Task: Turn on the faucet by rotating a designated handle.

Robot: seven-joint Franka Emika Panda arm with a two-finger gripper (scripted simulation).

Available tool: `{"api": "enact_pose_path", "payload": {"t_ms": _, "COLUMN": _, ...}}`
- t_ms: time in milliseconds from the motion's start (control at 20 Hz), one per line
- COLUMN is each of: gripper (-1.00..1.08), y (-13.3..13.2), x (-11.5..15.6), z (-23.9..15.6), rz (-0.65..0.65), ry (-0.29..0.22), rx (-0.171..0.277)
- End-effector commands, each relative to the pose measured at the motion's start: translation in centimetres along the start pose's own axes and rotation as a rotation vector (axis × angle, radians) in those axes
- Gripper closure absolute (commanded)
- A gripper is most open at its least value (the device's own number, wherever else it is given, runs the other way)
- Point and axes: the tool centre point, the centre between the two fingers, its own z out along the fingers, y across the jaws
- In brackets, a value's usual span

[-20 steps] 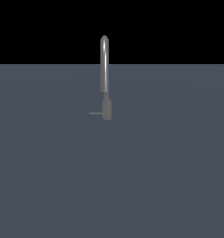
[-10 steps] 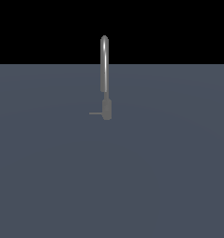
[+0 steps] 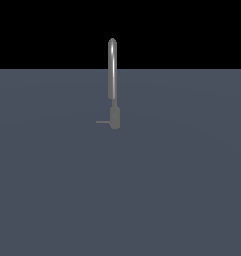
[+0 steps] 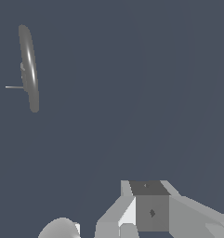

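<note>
My pincer point(image 4: 150, 211), grip state unreadable, sits well apart from the faucet point(image 4: 29, 67), upper left; its handle point(image 4: 14, 87) juts sideways.

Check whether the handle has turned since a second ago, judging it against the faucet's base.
No. In the exterior view the handle points toward the view's left from the base of the faucet, at the same angle and height as before.
</note>
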Motion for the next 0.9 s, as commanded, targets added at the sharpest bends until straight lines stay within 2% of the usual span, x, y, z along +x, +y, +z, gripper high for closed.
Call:
{"api": "enact_pose_path", "payload": {"t_ms": 0, "gripper": 1.08, "y": 0.7, "x": 0.4, "z": -0.9, "rz": 0.02, "ry": 0.038, "rx": -0.104}}
{"api": "enact_pose_path", "payload": {"t_ms": 450, "gripper": 1.08, "y": 2.0, "x": 2.1, "z": -4.9, "rz": 0.067, "ry": 0.172, "rx": -0.473}}
{"api": "enact_pose_path", "payload": {"t_ms": 850, "gripper": 1.08, "y": 1.1, "x": 3.9, "z": -8.9, "rz": 0.067, "ry": 0.292, "rx": -0.797}}
